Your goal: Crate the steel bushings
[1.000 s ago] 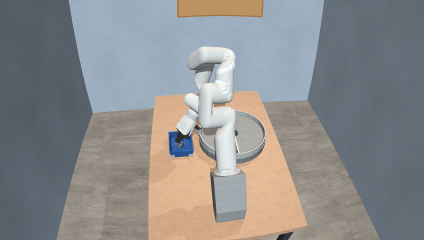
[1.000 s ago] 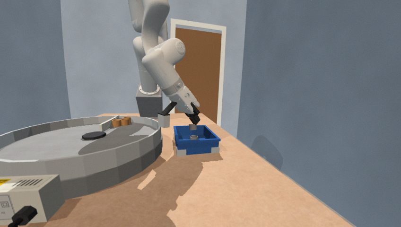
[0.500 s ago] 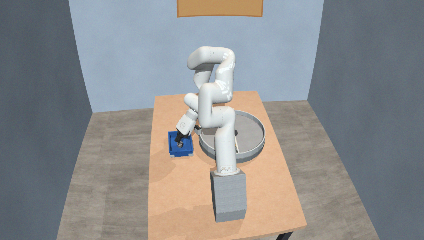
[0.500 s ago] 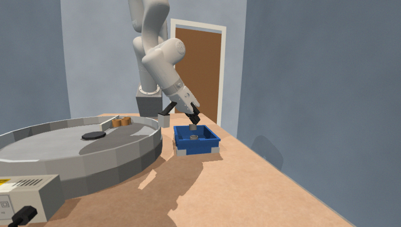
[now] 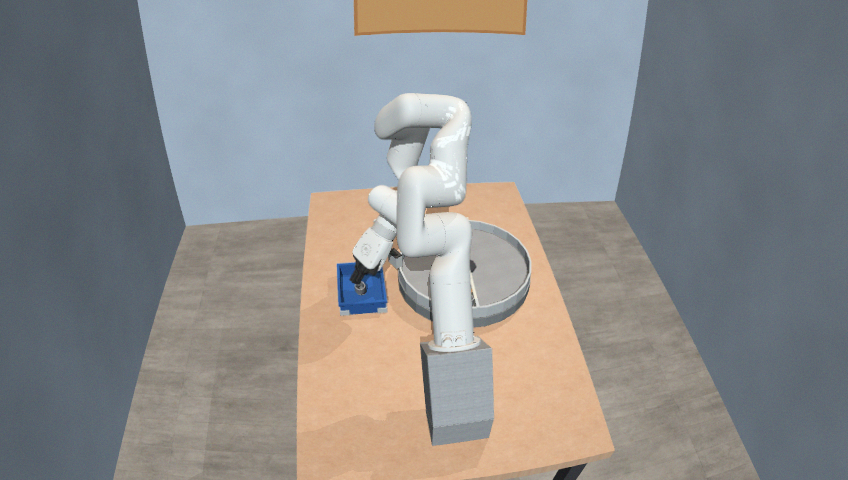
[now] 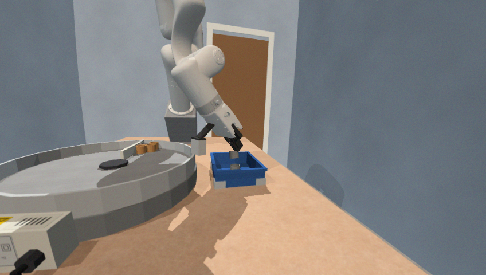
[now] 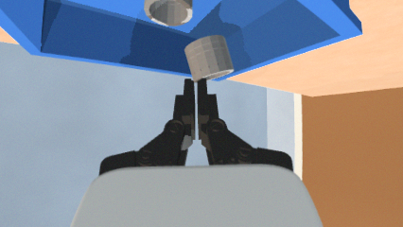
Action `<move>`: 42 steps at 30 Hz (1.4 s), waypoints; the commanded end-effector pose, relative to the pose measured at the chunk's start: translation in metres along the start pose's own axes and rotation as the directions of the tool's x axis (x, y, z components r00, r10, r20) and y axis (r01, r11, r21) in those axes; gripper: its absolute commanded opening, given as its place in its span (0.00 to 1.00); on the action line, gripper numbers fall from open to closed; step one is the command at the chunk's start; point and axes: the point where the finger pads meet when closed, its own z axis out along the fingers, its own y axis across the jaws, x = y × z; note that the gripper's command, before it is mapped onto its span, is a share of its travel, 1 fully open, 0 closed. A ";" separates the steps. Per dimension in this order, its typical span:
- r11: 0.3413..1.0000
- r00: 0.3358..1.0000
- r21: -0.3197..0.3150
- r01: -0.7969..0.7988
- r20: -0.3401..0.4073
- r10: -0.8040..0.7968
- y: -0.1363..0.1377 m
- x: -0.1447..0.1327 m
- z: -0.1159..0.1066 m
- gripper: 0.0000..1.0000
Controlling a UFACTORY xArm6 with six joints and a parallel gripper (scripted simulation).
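gripper (image 5: 357, 280) (image 6: 235, 149) (image 7: 196, 92): nearly closed, pinching tilted steel bushing (image 5: 360, 287) (image 6: 234, 154) (image 7: 209, 57) by rim | at: over crate (image 5: 363, 308) (image 6: 239, 175) (image 7: 85, 43), turning table's (image 5: 502, 267) (image 6: 149, 186) 9 o'clock (top view) | handling: likely rigid, smooth, may pivot or roll | hold: wall pinch; outside diameter probably steadier

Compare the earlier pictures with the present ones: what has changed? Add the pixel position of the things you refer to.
Nothing has visibly changed. The gripper (image 5: 356, 279) (image 6: 237, 149) (image 7: 196, 92) stays closed on the steel bushing (image 5: 360, 288) (image 6: 234, 154) (image 7: 209, 58) above the crate (image 5: 361, 308) (image 6: 238, 175) (image 7: 111, 47).
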 end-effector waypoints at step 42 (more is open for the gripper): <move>0.999 1.000 -0.038 -0.001 0.010 0.001 -0.067 -0.007 -0.073 0.00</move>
